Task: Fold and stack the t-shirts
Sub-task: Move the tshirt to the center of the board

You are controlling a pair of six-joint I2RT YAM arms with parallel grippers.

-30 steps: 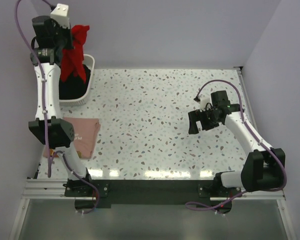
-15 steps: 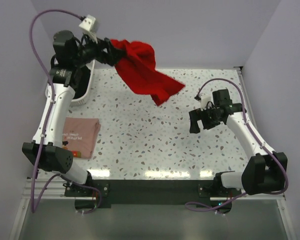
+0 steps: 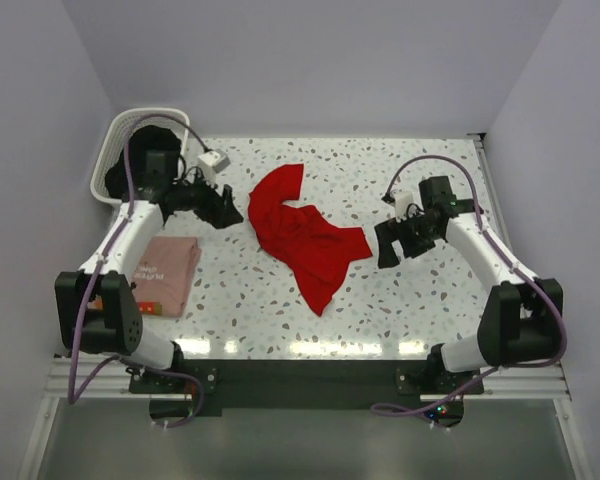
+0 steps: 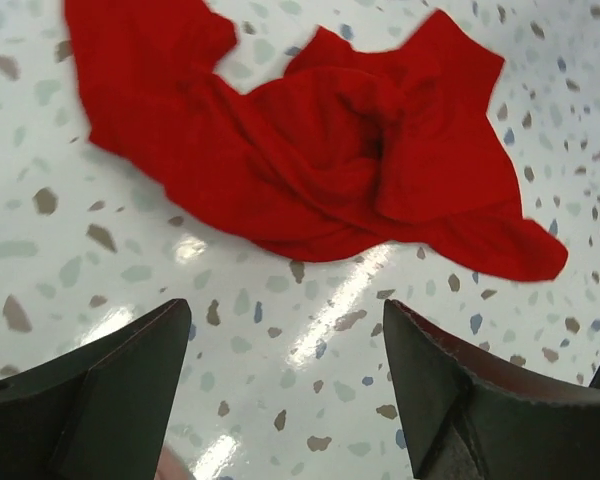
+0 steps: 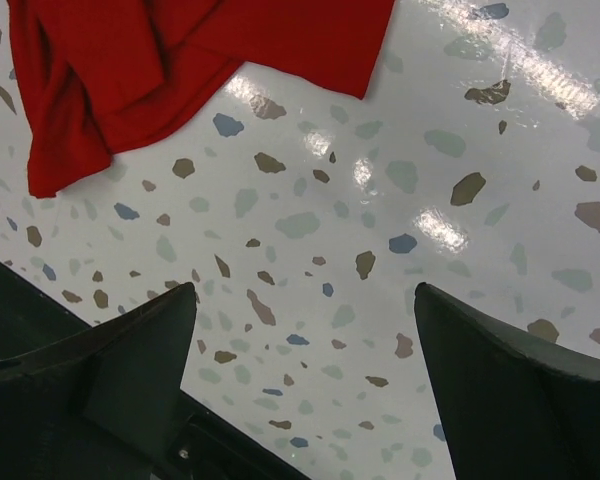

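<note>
No text can be read in any view. The folded pink t-shirt (image 3: pixel 165 272) at the left of the bench (image 3: pixel 410 300) carries a few small lines of print. In the top camera view they are too small to make out.

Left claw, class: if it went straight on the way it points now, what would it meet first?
Most likely the crumpled red t-shirt, lying just ahead of the open left claw; if it tilts down enough, bare table first.
</note>
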